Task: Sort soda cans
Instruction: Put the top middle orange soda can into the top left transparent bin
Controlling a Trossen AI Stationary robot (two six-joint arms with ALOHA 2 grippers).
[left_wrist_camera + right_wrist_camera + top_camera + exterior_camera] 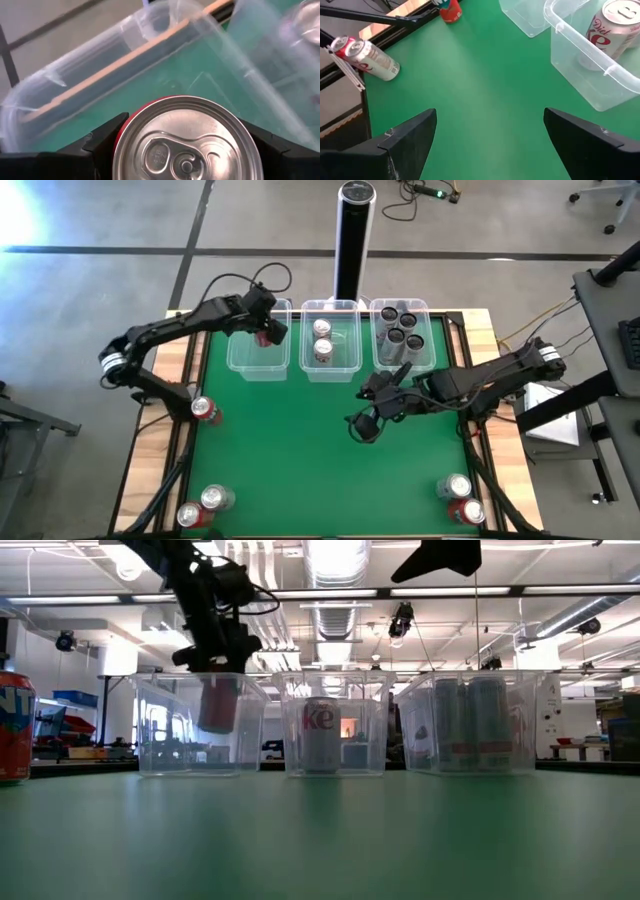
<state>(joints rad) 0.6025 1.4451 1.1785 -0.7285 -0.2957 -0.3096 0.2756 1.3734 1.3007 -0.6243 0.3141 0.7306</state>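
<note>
Over the left tub (243,360), the left claw (266,332) grips a red can (262,337) upright (top up).

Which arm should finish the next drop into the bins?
Left. The left gripper already holds a red can over the left tub, which looks empty. The right gripper hangs open and empty above the mat.

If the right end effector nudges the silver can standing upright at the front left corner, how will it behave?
The silver can stands upright on smooth green felt, so it will probably slide or tip over instead of rolling. A red can touches it, likely getting knocked. The table edge is close, so it could fall off.
</note>
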